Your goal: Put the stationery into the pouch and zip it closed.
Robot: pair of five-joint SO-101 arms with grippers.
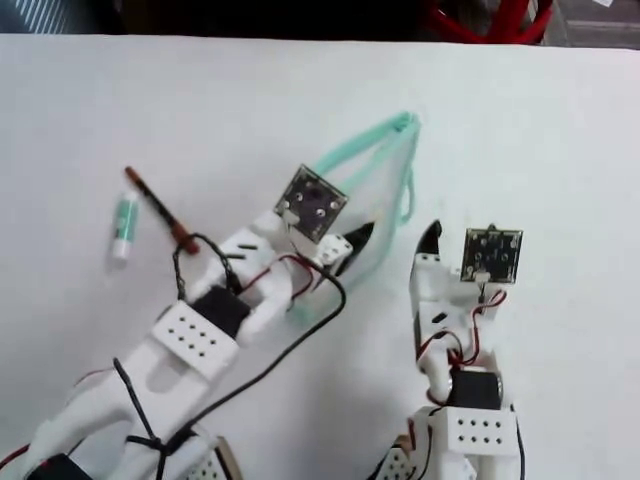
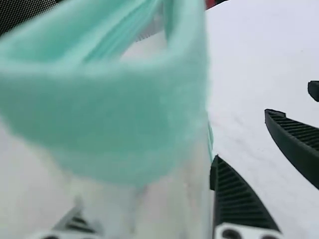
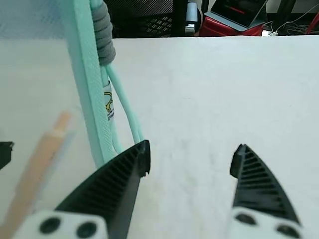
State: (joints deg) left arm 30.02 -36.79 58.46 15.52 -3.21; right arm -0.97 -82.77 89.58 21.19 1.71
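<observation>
- Jaws of the right gripper [image 3: 193,147] stand wide apart with nothing between them, low over the bare counter [image 1: 540,130]; one jaw lies just beside the pouch's teal edge and its thin teal cord [image 3: 124,112].
- At the left gripper [image 1: 352,245] the pouch's teal rim lies across the jaws and covers one; whether they clamp it cannot be told.
- Mesh-sided, the pouch [image 1: 385,190] lies between the two arms. Its long axis slants away from them, the far end leaning toward the right arm's side, and its mouth gapes.
- A brown pen [image 1: 158,207] lies slantwise on the counter outside the left arm, well apart from the pouch.
- A teal-and-white glue stick [image 1: 123,228] lies just beside the pen, its long axis pointing away from the arms.
</observation>
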